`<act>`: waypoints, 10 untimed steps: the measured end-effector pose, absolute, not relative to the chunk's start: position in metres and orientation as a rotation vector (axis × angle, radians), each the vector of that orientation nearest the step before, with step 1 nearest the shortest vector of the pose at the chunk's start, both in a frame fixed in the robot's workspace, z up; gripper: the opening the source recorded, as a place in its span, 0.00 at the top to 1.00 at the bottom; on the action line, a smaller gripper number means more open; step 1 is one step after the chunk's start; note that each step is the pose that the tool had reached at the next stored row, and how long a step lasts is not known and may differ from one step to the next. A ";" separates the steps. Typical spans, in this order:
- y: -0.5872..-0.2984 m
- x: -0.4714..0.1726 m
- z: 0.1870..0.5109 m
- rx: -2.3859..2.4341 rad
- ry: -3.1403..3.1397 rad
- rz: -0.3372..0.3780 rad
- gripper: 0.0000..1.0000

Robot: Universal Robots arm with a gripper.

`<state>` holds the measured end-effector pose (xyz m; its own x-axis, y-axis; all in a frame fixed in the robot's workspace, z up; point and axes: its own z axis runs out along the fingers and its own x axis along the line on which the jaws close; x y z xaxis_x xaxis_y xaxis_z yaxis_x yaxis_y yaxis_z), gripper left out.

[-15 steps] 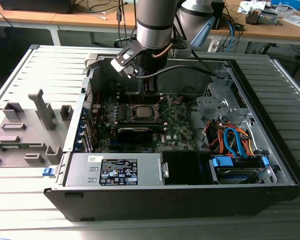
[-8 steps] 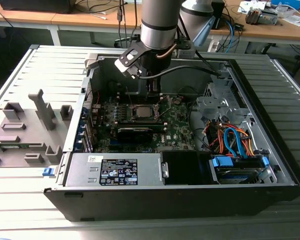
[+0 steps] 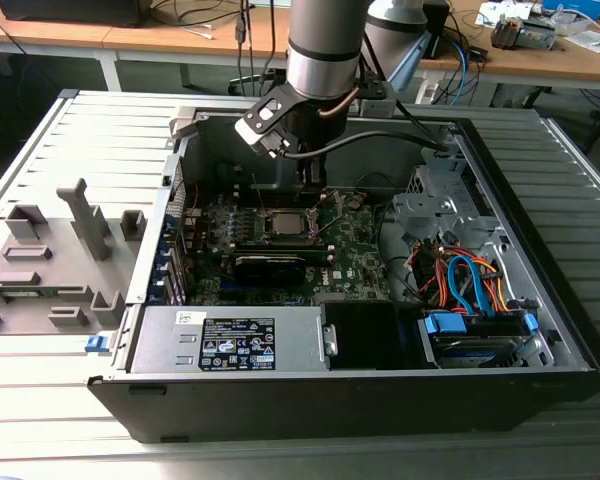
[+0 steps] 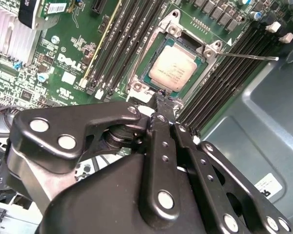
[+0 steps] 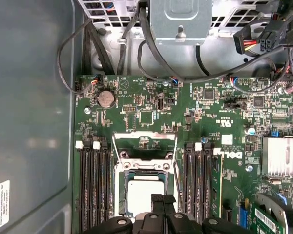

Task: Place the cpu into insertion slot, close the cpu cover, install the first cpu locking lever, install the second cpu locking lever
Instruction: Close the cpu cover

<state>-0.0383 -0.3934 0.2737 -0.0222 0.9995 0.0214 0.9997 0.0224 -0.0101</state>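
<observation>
1. Pincer [image 4: 161,100]: fingertips pressed together with nothing between them, poised low over the near edge of the socket. Whether the tips touch the socket cannot be told.
2. Seated flat in its socket on the motherboard [image 5: 151,105], the cpu [image 4: 175,72] lies just beyond the pincer tips, pale top upward.
3. Standing open, the cpu cover [image 5: 144,141] is hinged on the side of the socket next to the pincer. Green board shows through its square opening, so the cover is not yet closed.
4. One locking lever [image 4: 249,56], a thin rod, is released and slants from a socket corner across the memory slots.
5. Comparison of views: the exterior view sets the arm upright inside the open computer case [image 3: 330,400], with the pincer slightly to the exterior view's right of the cpu. The first wrist view adds the raised cover, and the second wrist view the lever's full run.
</observation>
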 end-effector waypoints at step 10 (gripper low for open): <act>-0.394 -0.031 0.274 -2.181 -2.230 -0.012 0.89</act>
<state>-0.0315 -0.3937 0.2737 -0.0222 0.9995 0.0215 0.9997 0.0224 -0.0101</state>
